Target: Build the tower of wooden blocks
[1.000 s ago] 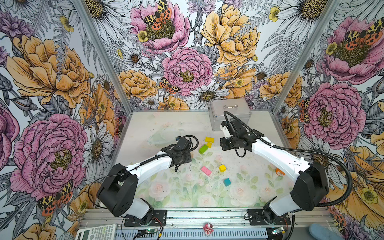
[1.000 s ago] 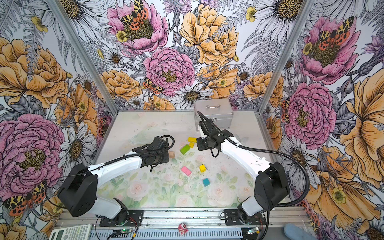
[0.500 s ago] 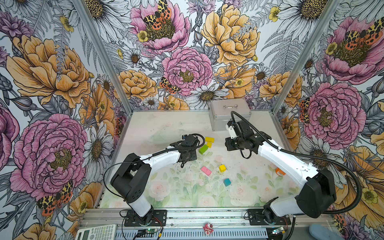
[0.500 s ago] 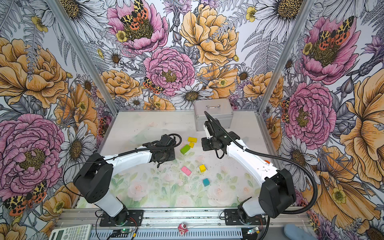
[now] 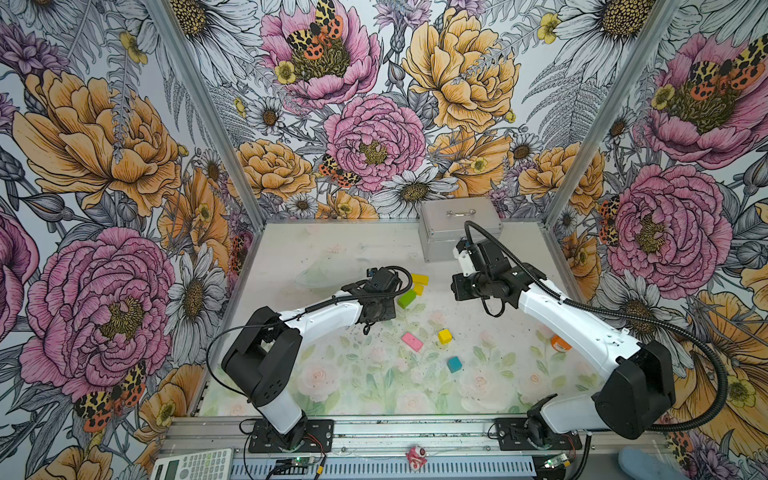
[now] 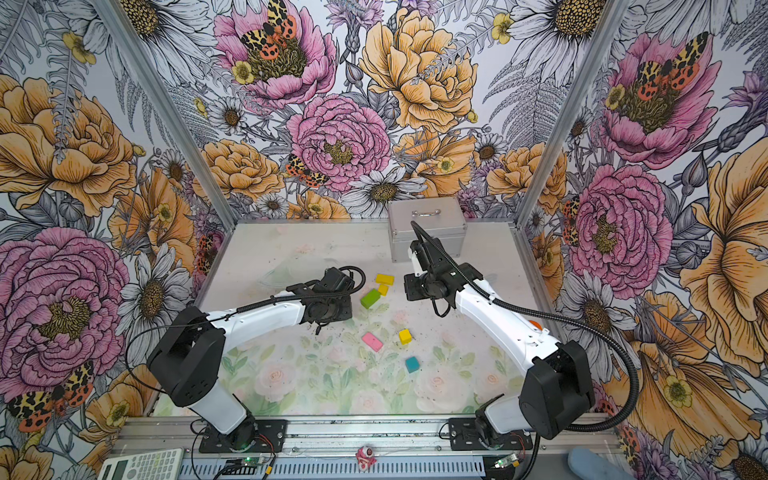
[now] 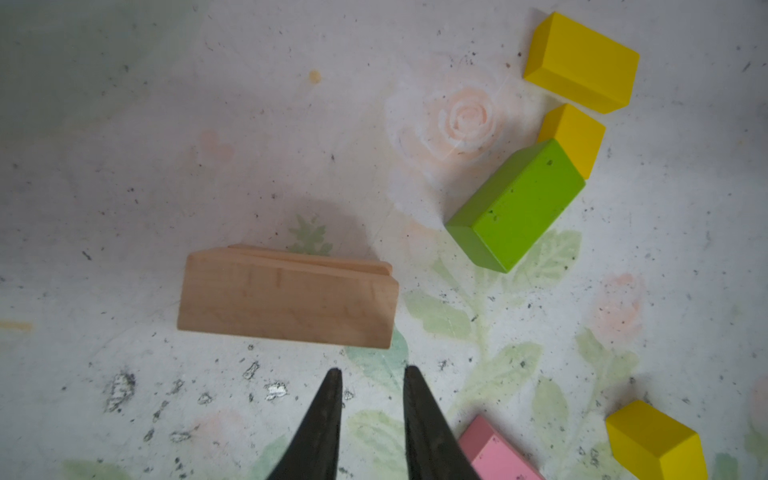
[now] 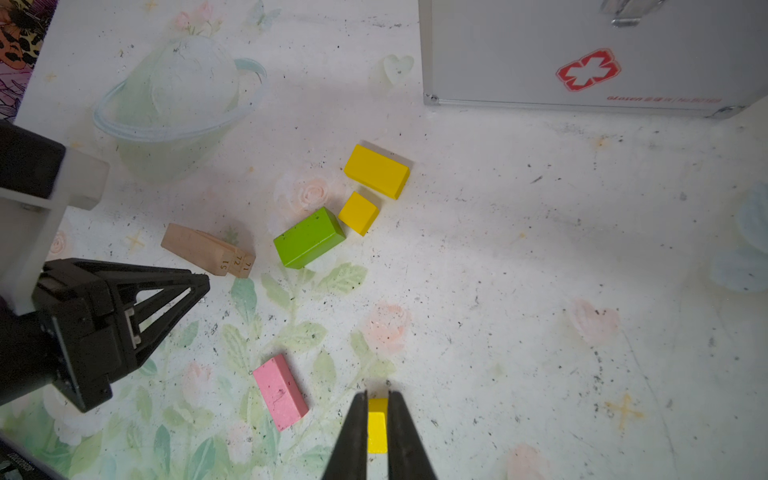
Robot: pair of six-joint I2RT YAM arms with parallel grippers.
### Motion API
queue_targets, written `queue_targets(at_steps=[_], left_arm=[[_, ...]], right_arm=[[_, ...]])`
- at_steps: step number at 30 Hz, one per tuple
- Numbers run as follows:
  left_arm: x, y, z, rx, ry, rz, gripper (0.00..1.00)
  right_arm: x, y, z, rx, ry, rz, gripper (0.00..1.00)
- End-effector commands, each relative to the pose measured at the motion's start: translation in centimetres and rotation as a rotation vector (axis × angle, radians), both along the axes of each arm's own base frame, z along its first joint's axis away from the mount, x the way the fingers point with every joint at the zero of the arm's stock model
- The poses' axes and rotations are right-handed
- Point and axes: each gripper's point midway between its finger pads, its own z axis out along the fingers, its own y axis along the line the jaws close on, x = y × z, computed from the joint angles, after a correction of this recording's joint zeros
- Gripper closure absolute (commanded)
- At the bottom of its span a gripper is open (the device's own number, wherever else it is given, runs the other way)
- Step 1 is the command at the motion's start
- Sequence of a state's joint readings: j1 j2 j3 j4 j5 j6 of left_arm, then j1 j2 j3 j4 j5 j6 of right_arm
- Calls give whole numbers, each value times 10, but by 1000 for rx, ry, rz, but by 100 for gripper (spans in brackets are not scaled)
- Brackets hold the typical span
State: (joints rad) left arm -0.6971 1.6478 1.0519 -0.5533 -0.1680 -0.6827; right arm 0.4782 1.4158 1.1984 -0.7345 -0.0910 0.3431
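Three tan bars [image 7: 286,299] lie flat in a low pile, just beyond my left gripper [image 7: 372,370], which is shut and empty; both top views hide them under that wrist [image 5: 376,306]. Past them lie the green bar [image 5: 406,298], a yellow cube [image 5: 418,289] and the yellow slab [image 5: 419,278]. Nearer the front are the pink slab [image 5: 412,341], another yellow cube [image 5: 444,336] and the teal cube [image 5: 454,364]. My right gripper [image 8: 377,395] hangs above the table, shut on nothing. That loose yellow cube [image 8: 377,424] shows on the mat through the slit. No tower stands.
A silver metal case [image 5: 459,226] sits at the back right, close behind the right wrist [image 5: 478,284]. A small orange thing [image 5: 559,343] lies by the right arm. Floral walls close in three sides. A calculator [image 5: 193,463] lies outside the front rail.
My left gripper has drawn its fingers together and shifted slightly right toward the green bar. The right wrist has drifted a little to the right. The blocks have not moved.
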Motion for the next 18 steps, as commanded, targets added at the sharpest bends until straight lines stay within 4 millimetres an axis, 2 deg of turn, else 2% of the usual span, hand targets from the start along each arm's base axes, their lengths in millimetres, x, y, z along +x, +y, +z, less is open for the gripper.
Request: queue_targets(at_steps=[1,11,18], left_arm=[[0,-6,6,9,-22,-12,73],[3,1,-6,49,-1,-15,75],[10,0,-6,50,-2,-18,76]], right_arm=[[1,0,2,18,-8,-4,87],[1,-1,4,19,-13,-7,87],[1,-1,4,19,-12,-5,87]])
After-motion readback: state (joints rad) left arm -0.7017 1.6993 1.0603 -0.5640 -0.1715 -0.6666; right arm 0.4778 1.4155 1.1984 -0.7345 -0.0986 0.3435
